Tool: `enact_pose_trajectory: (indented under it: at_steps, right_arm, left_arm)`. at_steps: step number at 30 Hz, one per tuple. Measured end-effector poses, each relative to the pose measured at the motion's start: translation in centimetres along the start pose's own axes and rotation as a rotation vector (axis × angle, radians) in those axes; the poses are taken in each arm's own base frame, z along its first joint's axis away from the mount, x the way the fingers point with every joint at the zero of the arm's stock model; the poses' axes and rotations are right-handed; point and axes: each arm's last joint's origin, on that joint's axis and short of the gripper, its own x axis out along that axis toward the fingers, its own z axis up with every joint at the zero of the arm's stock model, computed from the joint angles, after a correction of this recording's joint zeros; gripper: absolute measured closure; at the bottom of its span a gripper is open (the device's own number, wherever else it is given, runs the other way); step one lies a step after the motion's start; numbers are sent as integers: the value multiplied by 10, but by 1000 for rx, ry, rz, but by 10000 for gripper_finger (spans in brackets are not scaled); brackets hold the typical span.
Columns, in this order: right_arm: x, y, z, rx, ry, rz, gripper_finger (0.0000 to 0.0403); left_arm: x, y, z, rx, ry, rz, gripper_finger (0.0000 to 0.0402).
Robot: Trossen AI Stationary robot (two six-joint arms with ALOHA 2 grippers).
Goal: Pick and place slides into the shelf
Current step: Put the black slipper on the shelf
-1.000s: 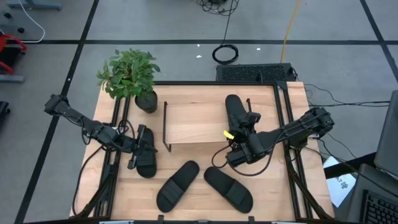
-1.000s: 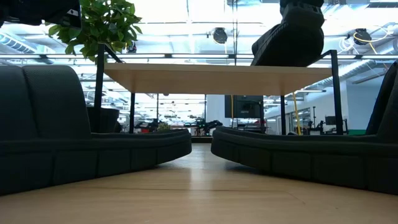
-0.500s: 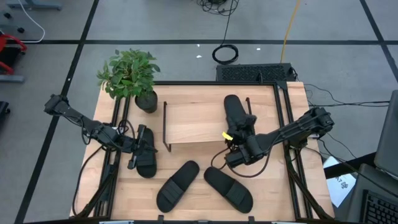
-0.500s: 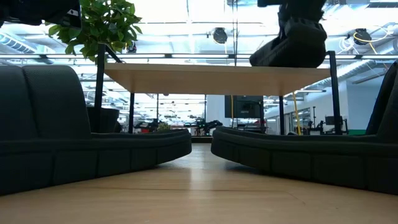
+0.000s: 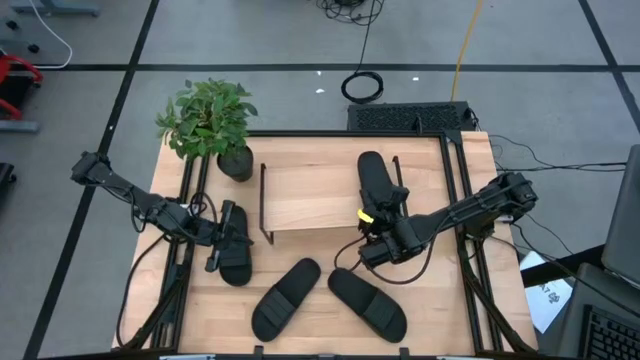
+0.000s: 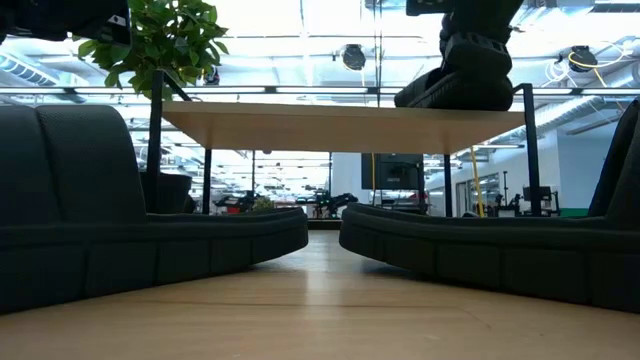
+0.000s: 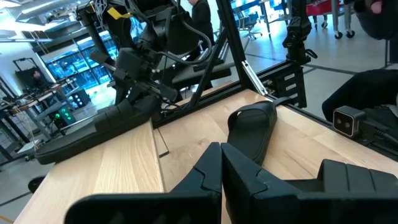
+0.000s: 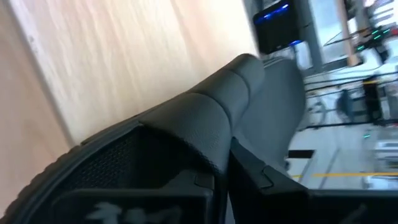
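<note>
Wooden surface [image 5: 440, 310] with a potted plant [image 5: 210, 125] at one corner carries the low shelf [image 5: 310, 195], where the right gripper [image 5: 378, 222], jaws clamped on a slide [image 5: 376, 185], holds it on the board's right end. The left gripper [image 5: 238, 237], jaws together, hovers above a second slide [image 5: 236, 258] left of the shelf, while two more slides [image 5: 285, 298] lie in front.

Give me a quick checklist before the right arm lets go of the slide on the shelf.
1. Slide over the shelf board: ok, high view shows it on the board's right part.
2. Right gripper gripping the slide's near end: ok.
3. Slide lying flat on the board: cannot tell; low view shows it tilted.
4. Room on the board for more: ok.
5. Left gripper out of the way: ok, shut in the air above another slide beside the shelf.
</note>
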Motion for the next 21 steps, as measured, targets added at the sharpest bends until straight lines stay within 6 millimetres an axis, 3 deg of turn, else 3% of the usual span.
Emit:
enact_pose_trajectory:
  at_steps: [21]
  right_arm:
    - [-2,1,0,24,10,50,244]
  left_arm:
    - [0,0,0,0,1,0,394]
